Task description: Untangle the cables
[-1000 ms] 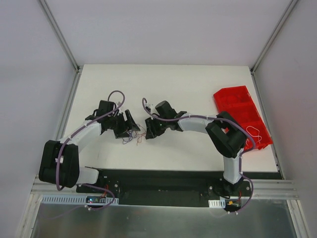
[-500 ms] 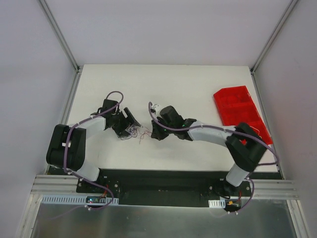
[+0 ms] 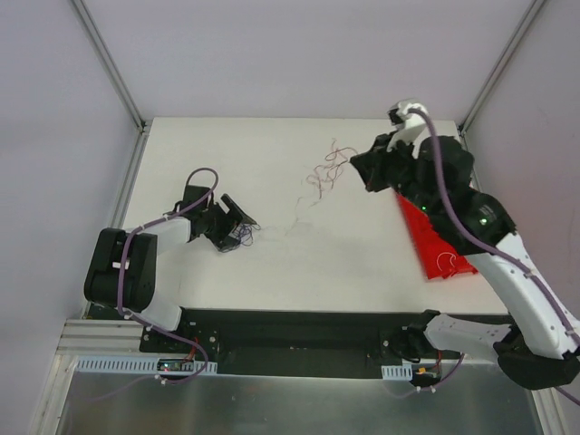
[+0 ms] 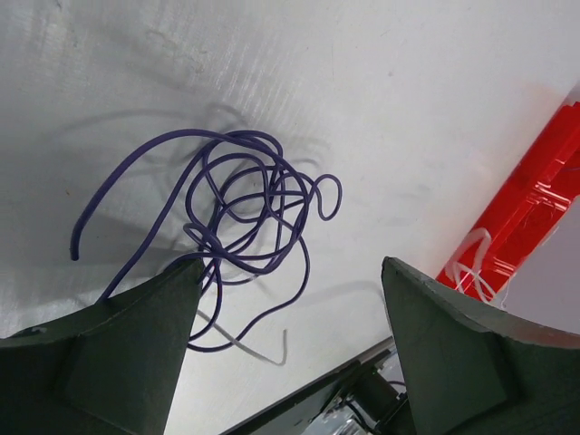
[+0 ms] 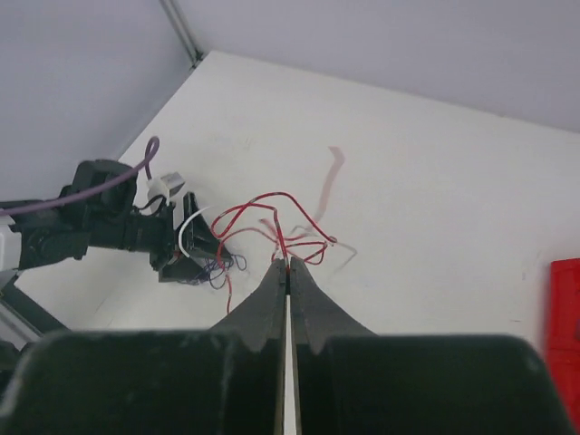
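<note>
A dark purple cable tangle (image 4: 245, 199) lies on the white table just ahead of my left gripper (image 4: 292, 267). Its jaws stand wide apart, and a few strands touch the left finger (image 4: 136, 335). In the top view the left gripper (image 3: 234, 227) sits low on the table with the purple tangle (image 3: 243, 237) at its tips. My right gripper (image 5: 288, 265) is shut on a thin red cable (image 5: 272, 213) and holds it high above the table. In the top view the right gripper (image 3: 364, 169) is raised right of centre, with the red cable (image 3: 322, 172) dangling from it.
A red compartment tray (image 3: 449, 237) lies at the right edge, partly under the right arm; it also shows in the left wrist view (image 4: 535, 199). A thin white wire loop (image 3: 444, 264) lies in its near end. Grey walls enclose the table.
The right arm has risen and swung to the right, pulling the red cable out of the tangle. The left gripper stays at the purple tangle.
</note>
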Controlling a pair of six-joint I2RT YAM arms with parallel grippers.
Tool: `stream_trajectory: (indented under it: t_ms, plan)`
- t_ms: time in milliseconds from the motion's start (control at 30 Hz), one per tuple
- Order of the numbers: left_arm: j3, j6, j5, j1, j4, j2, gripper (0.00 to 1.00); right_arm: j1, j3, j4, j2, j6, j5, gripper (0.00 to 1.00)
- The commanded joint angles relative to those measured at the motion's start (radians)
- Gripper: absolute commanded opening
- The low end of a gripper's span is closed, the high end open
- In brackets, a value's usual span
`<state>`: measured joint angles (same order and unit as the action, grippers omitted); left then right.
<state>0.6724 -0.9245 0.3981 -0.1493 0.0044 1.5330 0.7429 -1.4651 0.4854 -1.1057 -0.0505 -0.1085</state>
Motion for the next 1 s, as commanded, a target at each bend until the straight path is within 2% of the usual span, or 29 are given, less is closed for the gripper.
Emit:
stream_trajectory:
  t_ms: [0, 133, 233, 433, 500, 633, 733, 833, 900, 967]
  plan:
    - [-0.063, 0.05, -0.134, 0.027, -0.075, 0.024, 0.82, -0.034, -0.202, 0.199, 0.004, -0.074, -0.059, 0.0]
    - [-0.063, 0.062, -0.142, 0.028, -0.075, -0.011, 0.82, -0.037, -0.297, 0.226, -0.019, -0.094, -0.049, 0.0]
    - [-0.053, 0.094, -0.099, 0.028, -0.072, -0.054, 0.82, -0.045, -0.299, 0.217, -0.023, -0.1, -0.037, 0.0]
    - [-0.044, 0.223, -0.072, 0.028, -0.061, -0.284, 0.85, -0.053, -0.242, 0.222, -0.02, -0.094, -0.03, 0.0]
    - [0.004, 0.283, 0.051, 0.027, -0.06, -0.327, 0.88, -0.06, -0.233, 0.22, -0.019, -0.092, 0.031, 0.0]
    - [0.116, 0.352, 0.286, 0.008, -0.055, -0.352, 0.89, -0.059, -0.199, 0.209, -0.022, -0.088, 0.14, 0.0]
    - [0.171, 0.4, 0.382, -0.042, -0.029, -0.405, 0.89, -0.06, -0.173, 0.206, -0.025, -0.069, 0.158, 0.0]
    - [0.223, 0.458, 0.452, -0.155, -0.007, -0.445, 0.94, -0.06, -0.149, 0.188, -0.022, -0.054, 0.188, 0.0]
    - [0.268, 0.48, 0.461, -0.246, 0.018, -0.455, 0.99, -0.06, -0.146, 0.176, -0.025, -0.046, 0.22, 0.01]
    - [0.291, 0.463, 0.456, -0.294, 0.046, -0.455, 0.99, -0.06, -0.146, 0.173, -0.028, -0.04, 0.236, 0.0]
